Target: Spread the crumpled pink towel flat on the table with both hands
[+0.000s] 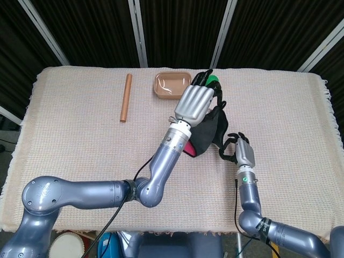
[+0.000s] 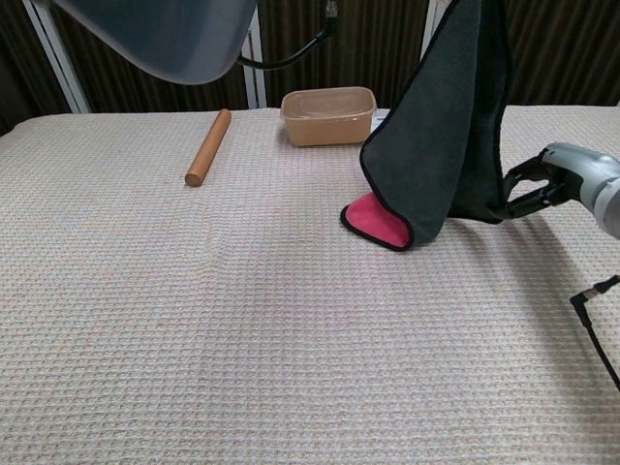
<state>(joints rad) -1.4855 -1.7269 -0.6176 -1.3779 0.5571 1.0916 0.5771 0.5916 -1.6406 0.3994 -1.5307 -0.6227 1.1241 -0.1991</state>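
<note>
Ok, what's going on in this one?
The robot is partway through spreading a towel. Its left hand holds the towel up off the table, so it hangs dark side out with a pink corner touching the cloth. The right hand is at the towel's lower right edge, fingers curled around it. Nothing is laid flat yet. A wooden stick and a plastic tub sit untouched toward the back.

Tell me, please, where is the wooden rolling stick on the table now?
In the head view the wooden stick lies on the far left part of the table cloth, just left of the plastic container and apart from both hands.
</note>
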